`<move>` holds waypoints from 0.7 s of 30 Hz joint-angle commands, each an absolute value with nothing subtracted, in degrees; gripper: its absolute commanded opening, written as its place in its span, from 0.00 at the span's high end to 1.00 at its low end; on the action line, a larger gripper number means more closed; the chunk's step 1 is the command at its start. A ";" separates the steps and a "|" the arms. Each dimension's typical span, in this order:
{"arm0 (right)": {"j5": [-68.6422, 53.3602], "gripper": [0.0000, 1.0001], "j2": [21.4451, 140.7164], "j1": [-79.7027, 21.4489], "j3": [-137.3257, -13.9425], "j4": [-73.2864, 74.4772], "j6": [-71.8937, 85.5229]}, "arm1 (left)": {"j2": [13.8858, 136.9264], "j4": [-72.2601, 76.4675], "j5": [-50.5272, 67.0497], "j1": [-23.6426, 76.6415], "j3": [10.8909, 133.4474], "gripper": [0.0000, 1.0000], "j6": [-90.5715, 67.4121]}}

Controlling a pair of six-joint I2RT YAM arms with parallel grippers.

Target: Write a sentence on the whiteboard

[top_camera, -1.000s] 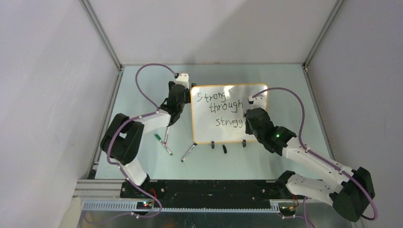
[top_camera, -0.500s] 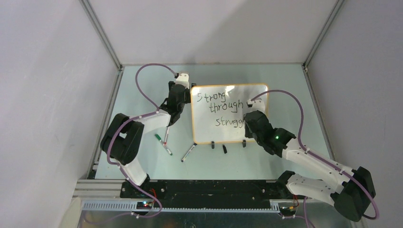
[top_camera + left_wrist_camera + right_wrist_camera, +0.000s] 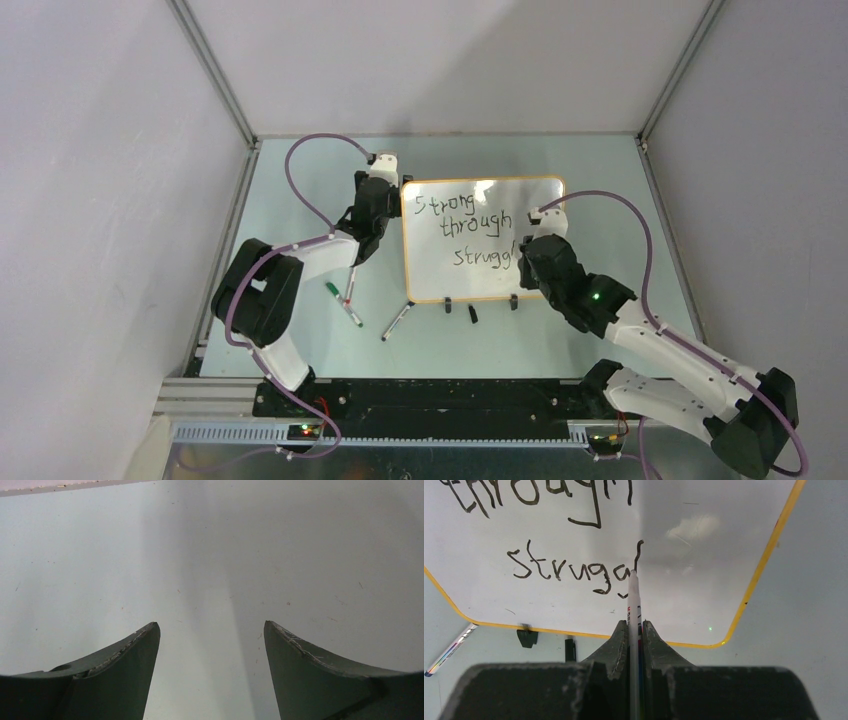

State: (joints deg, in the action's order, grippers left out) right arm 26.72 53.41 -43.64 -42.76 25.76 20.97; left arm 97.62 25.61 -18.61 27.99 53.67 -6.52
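Our right claw (image 3: 635,625) pinched a marker (image 3: 634,592), tip at the sentence (image 3: 564,572) on the whiteboard (image 3: 704,580); left claw (image 3: 211,626) gaped wide beside the whiteboard.

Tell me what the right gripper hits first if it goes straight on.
The whiteboard. The right gripper holds a marker pointing at it, tip seemingly on the last stroke, so the marker presses in first; exact depth is unclear.

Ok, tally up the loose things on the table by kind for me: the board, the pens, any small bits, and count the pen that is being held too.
whiteboard: 1
marker held in the right tool: 1
loose markers: 3
small black piece: 1
Total: 6
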 commanded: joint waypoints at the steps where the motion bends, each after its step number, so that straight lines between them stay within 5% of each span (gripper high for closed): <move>1: 27.98 1.00 53.24 -42.77 -42.87 24.27 20.06 | 96.41 28.15 -18.14 28.21 53.27 0.18 -6.50; 21: 27.45 1.00 57.30 -41.47 -42.89 22.27 18.97 | 96.49 28.05 -18.14 28.26 53.36 0.18 -6.50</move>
State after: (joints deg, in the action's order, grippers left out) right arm 26.59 56.90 -41.78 -42.76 24.51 19.64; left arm 97.62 25.61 -18.61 27.99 53.67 -6.52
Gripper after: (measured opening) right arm 0.123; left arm 0.822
